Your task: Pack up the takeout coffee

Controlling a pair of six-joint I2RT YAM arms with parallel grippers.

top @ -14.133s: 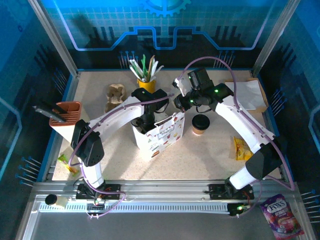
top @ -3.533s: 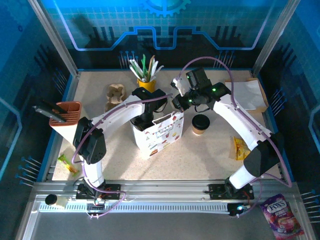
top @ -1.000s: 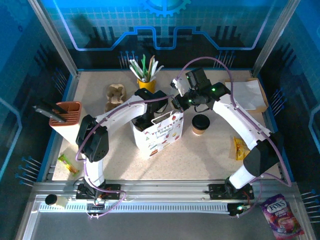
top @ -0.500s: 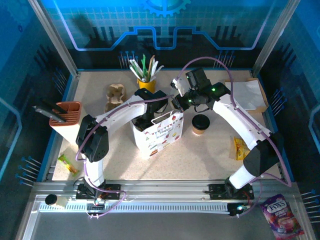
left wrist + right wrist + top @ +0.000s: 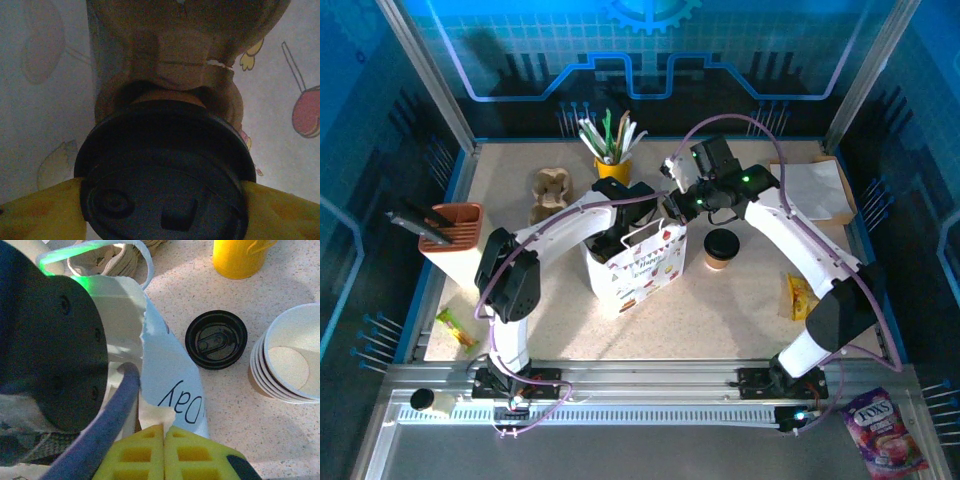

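Observation:
One takeout coffee cup [image 5: 165, 170], brown with a black lid, sits deep inside the white paper bag [image 5: 638, 268]. My left gripper [image 5: 162, 200] is down in the bag, and its yellow fingers [image 5: 282, 210] press the lid's rim from both sides. A second lidded takeout coffee cup [image 5: 721, 248] stands upright on the table just right of the bag; the right wrist view has a loose black lid [image 5: 216, 339] lying on the table. My right gripper [image 5: 164, 432] is shut on the bag's top rim [image 5: 167, 390], holding the mouth open. From above, that gripper [image 5: 672, 206] is at the bag's back right corner.
A stack of lidless cups [image 5: 287, 362] stands beside the loose lid. A yellow utensil cup [image 5: 612, 165] and a cardboard carrier [image 5: 552, 192] are behind the bag. An orange holder [image 5: 450, 228] sits at the left, flat paper [image 5: 817, 190] at the back right, a yellow packet [image 5: 803, 297] at the right.
The right gripper has barely moved. The left arm has moved lower inside the bag.

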